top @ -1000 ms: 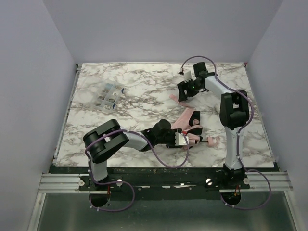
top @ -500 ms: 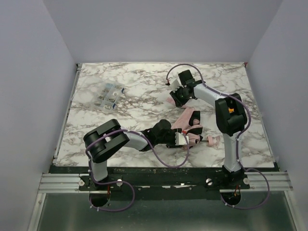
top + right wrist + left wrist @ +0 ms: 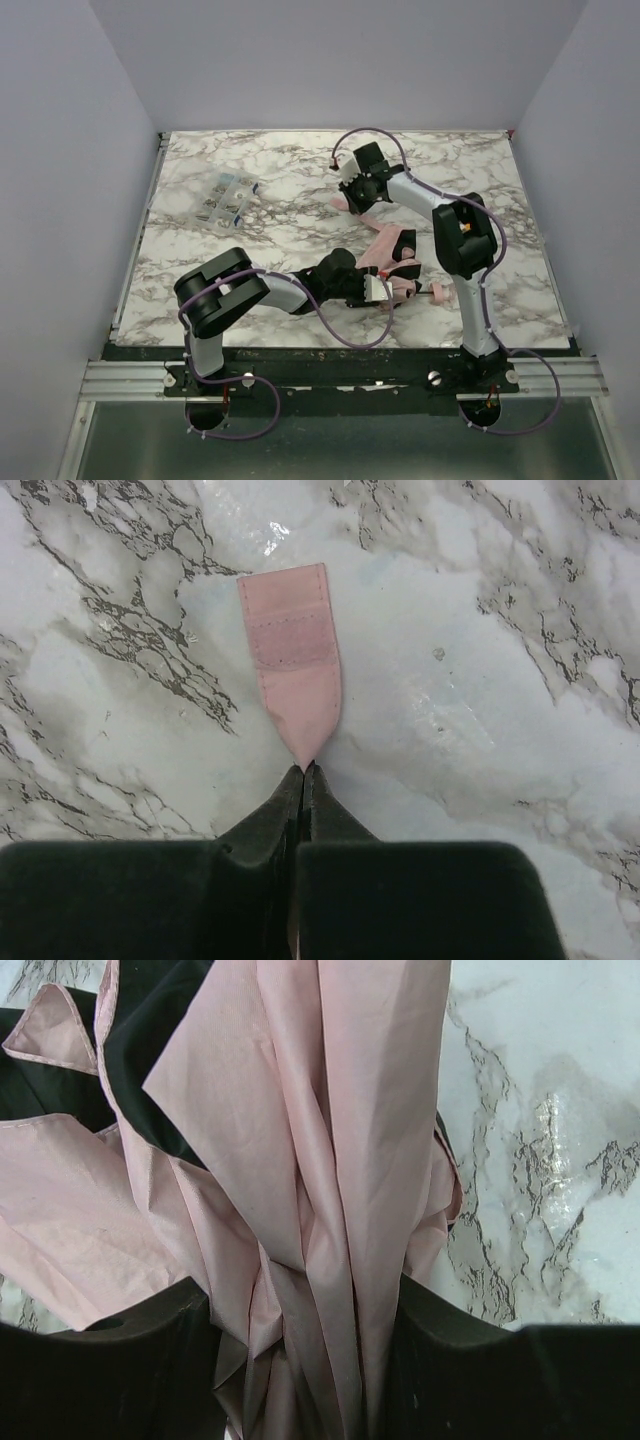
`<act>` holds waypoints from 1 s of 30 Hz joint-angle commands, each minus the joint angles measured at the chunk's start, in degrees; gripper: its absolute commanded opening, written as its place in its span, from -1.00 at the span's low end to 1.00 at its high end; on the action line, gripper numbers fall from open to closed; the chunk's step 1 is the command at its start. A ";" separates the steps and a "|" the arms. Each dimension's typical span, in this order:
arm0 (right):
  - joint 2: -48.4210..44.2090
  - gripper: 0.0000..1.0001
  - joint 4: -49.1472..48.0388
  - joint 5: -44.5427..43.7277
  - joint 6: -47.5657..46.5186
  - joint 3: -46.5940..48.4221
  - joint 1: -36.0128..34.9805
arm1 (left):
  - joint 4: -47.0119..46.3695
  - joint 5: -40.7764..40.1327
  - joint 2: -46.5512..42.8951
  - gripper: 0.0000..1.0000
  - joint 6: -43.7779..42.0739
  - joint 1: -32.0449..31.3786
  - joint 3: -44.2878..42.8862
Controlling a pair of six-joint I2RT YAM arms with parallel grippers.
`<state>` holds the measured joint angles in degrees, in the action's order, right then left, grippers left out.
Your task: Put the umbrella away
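Note:
The pale pink umbrella [image 3: 392, 248] lies crumpled at the table's middle, its small pink handle [image 3: 443, 293] pointing right. My left gripper [image 3: 376, 288] is shut on its gathered fabric [image 3: 330, 1110]; in the left wrist view the folds fill the gap between both dark fingers [image 3: 120, 1360]. Further back, my right gripper [image 3: 353, 200] points down at the table. In the right wrist view this gripper [image 3: 306, 770] is shut on the narrow end of the pink strap [image 3: 293, 670]. The rest of the strap lies flat on the marble.
A clear plastic box [image 3: 228, 198] with small items sits at the back left of the marble table [image 3: 250, 250]. White walls close in the table on three sides. A black rail [image 3: 340, 355] runs along the near edge.
My right arm has swung left across the back of the table, and its gripper has closed on the strap. The left arm and umbrella have stayed put.

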<state>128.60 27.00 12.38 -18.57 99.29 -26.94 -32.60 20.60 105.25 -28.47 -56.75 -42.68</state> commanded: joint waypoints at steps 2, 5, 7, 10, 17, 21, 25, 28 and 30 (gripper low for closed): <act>-2.38 -0.31 1.88 9.52 1.39 0.02 2.20 | 14.07 -2.14 5.75 -0.27 1.97 -0.14 2.40; -10.90 0.46 2.51 17.77 -4.38 -3.98 5.93 | 13.92 -1.70 6.01 -0.27 2.65 -0.11 2.34; -15.83 0.73 5.18 21.91 -11.78 -7.82 8.17 | 13.97 -1.51 6.02 -0.28 2.79 -0.05 2.23; -21.49 0.98 4.83 20.64 -19.47 -15.21 9.61 | 14.19 -1.43 6.02 -0.28 2.80 0.05 1.99; -12.75 0.14 8.62 15.81 -13.88 -17.41 11.61 | 14.54 -2.14 6.02 -0.29 3.72 0.24 1.78; -14.52 -0.10 6.75 14.44 -13.52 -22.55 11.56 | 14.67 -2.54 5.82 -0.30 5.12 0.60 1.93; -18.54 -0.50 11.37 16.38 -17.14 -27.91 11.56 | 17.08 -2.15 7.06 -0.33 7.24 1.53 0.14; -23.29 -0.66 13.42 18.69 -19.36 -32.70 11.58 | 19.54 -2.11 8.28 -0.34 8.85 2.12 -1.43; -25.64 -0.66 13.66 18.30 -18.97 -35.02 11.56 | 21.29 -2.36 9.10 -0.37 10.07 2.49 -2.66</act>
<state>107.35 34.44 29.12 -35.59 68.79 -14.96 -30.57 21.26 107.39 -22.98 -55.57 -46.22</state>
